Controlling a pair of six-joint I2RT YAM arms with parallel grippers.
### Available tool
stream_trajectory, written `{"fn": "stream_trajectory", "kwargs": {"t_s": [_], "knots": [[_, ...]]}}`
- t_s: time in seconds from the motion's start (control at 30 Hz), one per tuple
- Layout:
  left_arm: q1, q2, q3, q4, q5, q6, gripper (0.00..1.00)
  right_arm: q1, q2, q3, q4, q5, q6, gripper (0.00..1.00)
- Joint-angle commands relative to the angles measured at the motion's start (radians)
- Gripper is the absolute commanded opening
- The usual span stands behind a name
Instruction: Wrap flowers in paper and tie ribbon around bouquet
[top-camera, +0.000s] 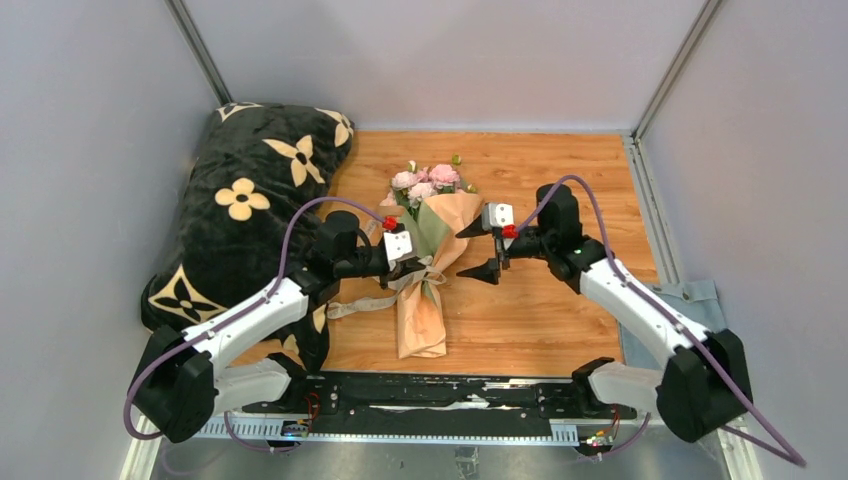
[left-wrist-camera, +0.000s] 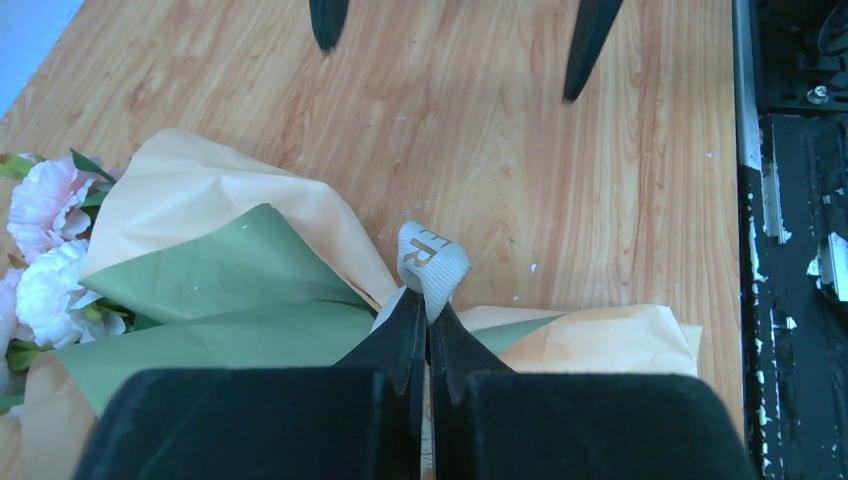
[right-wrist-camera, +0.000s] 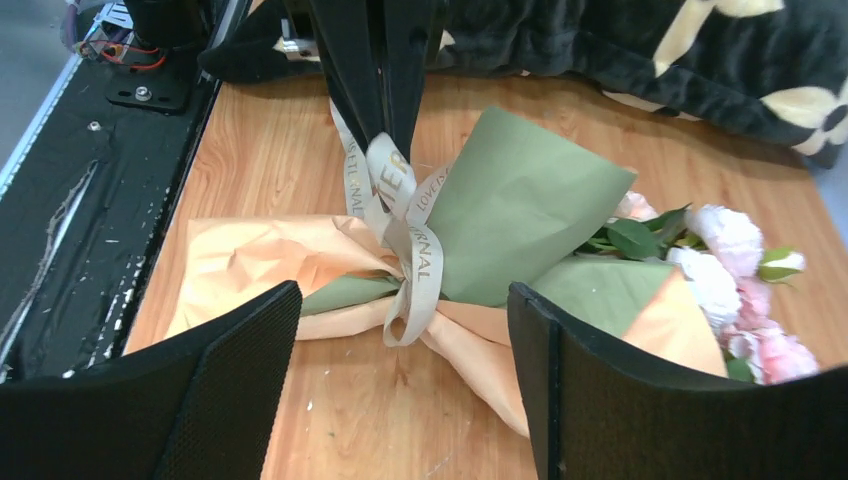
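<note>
Here, the left fingers (left-wrist-camera: 400, 340) pinch the ribbon (left-wrist-camera: 432, 262) (right fingers (right-wrist-camera: 240, 390) gape apart).

Twin arms bolted to a scuffed black rail (top-camera: 430, 395) along the near edge: the left arm (top-camera: 250, 310) and the right arm (top-camera: 640, 300) each pair white link shells with bulky black joint housings. A purple-grey cable (top-camera: 300, 215) runs along the left one, a matching cable (top-camera: 590, 200) along the right. Pale grey camera blocks (top-camera: 398, 243) sit at the wrists, red fittings (top-camera: 389, 223) beside them. The left gripper (left-wrist-camera: 428, 318) has tapered black fingers; the right gripper (top-camera: 481, 252) shows finely textured black pads (right-wrist-camera: 240, 390).
</note>
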Motion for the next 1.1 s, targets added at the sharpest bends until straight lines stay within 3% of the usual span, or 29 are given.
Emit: {"fn": "stream_trajectory", "kwargs": {"t_s": [0.0, 0.1, 0.27, 0.5, 0.7, 0.87, 1.07], "knots": [[0.014, 0.004, 0.016, 0.056, 0.038, -0.043, 0.0, -0.001, 0.096, -0.049, 0.283, -0.137, 0.028, 0.78], [0.013, 0.013, 0.014, 0.056, 0.025, -0.036, 0.0, 0.033, 0.139, -0.047, 0.36, -0.124, 0.069, 0.7], [0.014, 0.024, 0.02, 0.055, 0.033, -0.028, 0.0, 0.105, 0.151, 0.005, 0.211, -0.114, -0.098, 0.67], [0.013, 0.031, 0.025, 0.053, 0.043, -0.022, 0.0, 0.135, 0.2, 0.04, 0.144, -0.077, -0.154, 0.61], [0.013, 0.033, 0.027, 0.048, 0.047, -0.018, 0.0, 0.164, 0.242, 0.085, 0.107, -0.069, -0.176, 0.47], [0.014, 0.034, 0.026, 0.041, 0.053, -0.015, 0.0, 0.174, 0.253, 0.085, 0.107, -0.056, -0.172, 0.27], [0.013, 0.03, 0.029, 0.026, 0.059, 0.002, 0.0, 0.176, 0.255, 0.076, 0.099, 0.008, -0.179, 0.27]]}}
